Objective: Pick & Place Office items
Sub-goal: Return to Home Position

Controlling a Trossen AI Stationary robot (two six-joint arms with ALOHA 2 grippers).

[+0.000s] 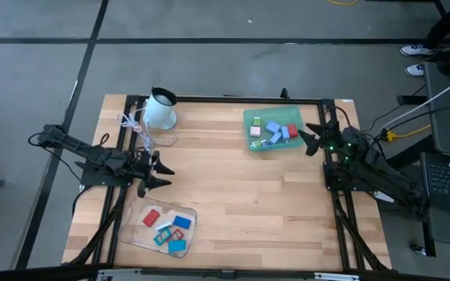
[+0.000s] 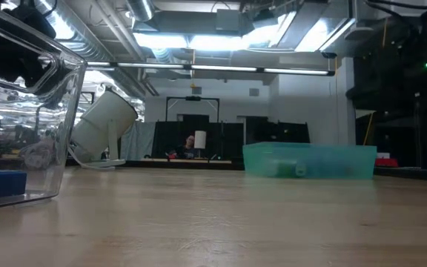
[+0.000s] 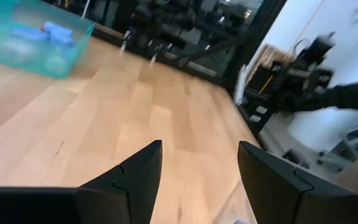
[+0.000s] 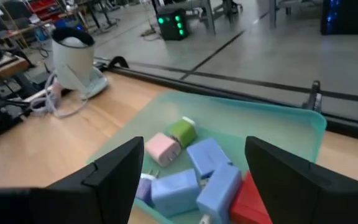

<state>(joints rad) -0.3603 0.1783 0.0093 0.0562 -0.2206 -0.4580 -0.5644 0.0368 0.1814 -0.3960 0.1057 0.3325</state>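
Small blocky office items lie in two trays. A teal tray near the far right holds light blue, red, pink and green pieces; in the right wrist view I see the pink piece, the green piece and the red piece. A clear tray near the front left holds red, blue and teal pieces. My right gripper is open, just right of the teal tray. My left gripper is open, above the table beyond the clear tray. Neither holds anything.
A white mug sits tilted at the far left with a white coiled cord beside it. Bare wood lies between the two trays. In the low view the clear tray's wall stands close at left and the teal tray farther off.
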